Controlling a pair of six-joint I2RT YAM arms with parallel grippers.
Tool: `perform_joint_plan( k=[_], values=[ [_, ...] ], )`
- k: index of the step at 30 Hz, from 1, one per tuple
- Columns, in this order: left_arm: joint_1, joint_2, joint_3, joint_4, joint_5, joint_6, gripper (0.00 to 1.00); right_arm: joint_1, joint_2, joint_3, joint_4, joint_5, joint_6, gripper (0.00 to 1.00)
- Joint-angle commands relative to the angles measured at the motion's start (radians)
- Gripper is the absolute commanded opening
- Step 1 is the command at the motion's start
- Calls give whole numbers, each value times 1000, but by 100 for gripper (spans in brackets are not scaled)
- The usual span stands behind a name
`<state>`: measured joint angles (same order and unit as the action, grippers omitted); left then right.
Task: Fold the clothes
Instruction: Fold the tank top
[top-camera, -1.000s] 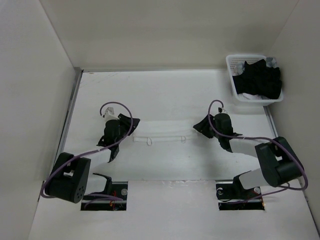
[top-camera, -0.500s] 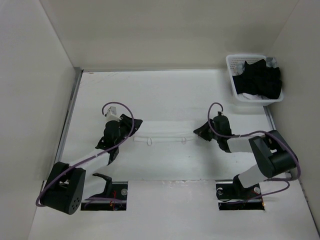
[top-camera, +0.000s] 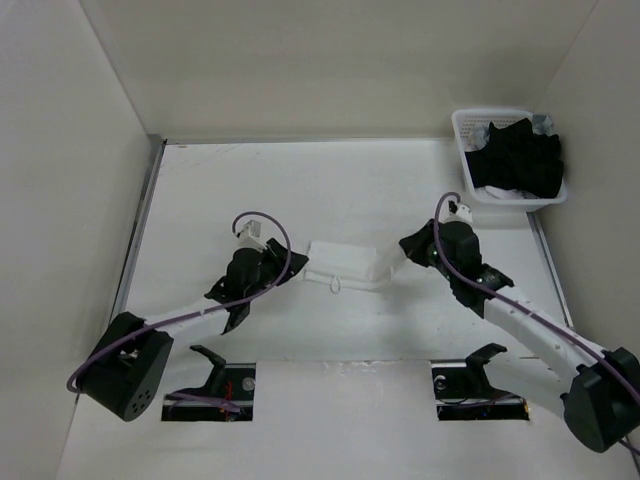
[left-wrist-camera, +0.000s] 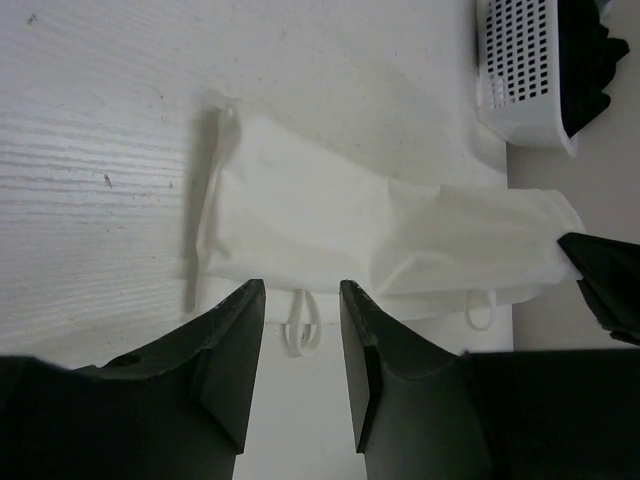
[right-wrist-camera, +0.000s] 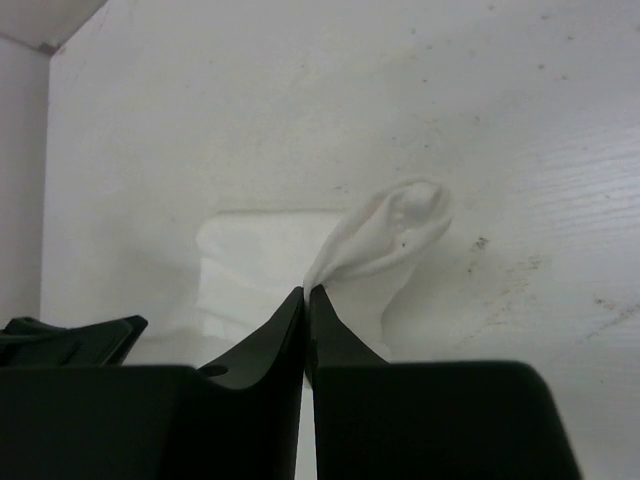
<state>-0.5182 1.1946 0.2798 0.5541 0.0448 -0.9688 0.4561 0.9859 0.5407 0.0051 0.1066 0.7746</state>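
- The surface (top-camera: 300, 190) is as pale as the cloth, so an edge of the fold could be misjudged. The white lattice basket (top-camera: 462, 130) with black garments (top-camera: 520, 155) stands at the far right corner, well apart, and looks unlikely to interfere.
- The white camisole (top-camera: 345, 262) lies mid-surface between the two arms, bunched into a short band with its right end raised. Fabric this thin would probably slump or drag as one lump, giving a skewed fold rather than a flat one.
- The right gripper (right-wrist-camera: 305, 292) is closed tight on a small peak of the camisole's end. The pinch looks shallow, so a quick pull could slip it free or lift only one layer.
- The left gripper (left-wrist-camera: 297, 290) stands about a third open just beside the camisole's left end, with nothing clamped. With that end unheld, a pull from the right would likely slide the whole garment.
- A strap loop (left-wrist-camera: 300, 335) lies just beyond the left fingertips. Closing there might catch only the strap and stretch it, leaving the body behind.
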Motion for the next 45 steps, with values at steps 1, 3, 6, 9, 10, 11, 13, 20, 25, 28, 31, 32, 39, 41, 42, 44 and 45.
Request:
perform_joint_plan(
  k=[1,3,6,9,10,11,13,20,25,28,31,32,39,41,42,44,45],
  values=[
    [4,-75,9,27,-17,1,35,86,46,155,-142,94,-112,8],
    [11,-108,2,11,-17,1,35,147,121,241,-172,114,-138,9],
    [24,-167,-13,-19,-16,1,36,238,270,372,-218,145,-173,9],
    [45,-226,-33,-43,-5,-1,36,324,423,496,-257,179,-196,9],
    [54,-246,-39,-54,-2,-2,36,347,474,539,-270,186,-199,9],
    [66,-268,-44,-66,4,-2,36,368,525,583,-286,191,-199,9],
    [89,-308,-51,-92,15,-2,36,401,608,657,-309,193,-201,9],
    [183,-435,-65,-186,52,-4,38,494,872,893,-369,197,-166,35],
    [199,-422,-44,-192,58,-2,39,520,756,788,-219,196,-112,48],
    [153,-353,-22,-160,46,-4,39,516,613,618,-75,186,-94,44],
    [84,-268,2,-91,23,-7,39,438,527,448,41,130,-55,18],
    [53,-235,16,-68,11,-8,39,403,514,405,68,87,-37,10],
    [-130,49,145,95,-26,-11,37,224,565,211,413,-168,35,4],
    [-145,130,162,131,-28,-19,35,198,606,202,482,-211,61,5],
    [-147,169,162,148,-28,-25,34,184,632,200,513,-229,77,5],
    [-138,224,148,181,-22,-48,33,160,689,205,553,-261,107,5],
    [-134,241,130,199,-20,-54,32,152,715,209,568,-278,121,5]
  ],
)
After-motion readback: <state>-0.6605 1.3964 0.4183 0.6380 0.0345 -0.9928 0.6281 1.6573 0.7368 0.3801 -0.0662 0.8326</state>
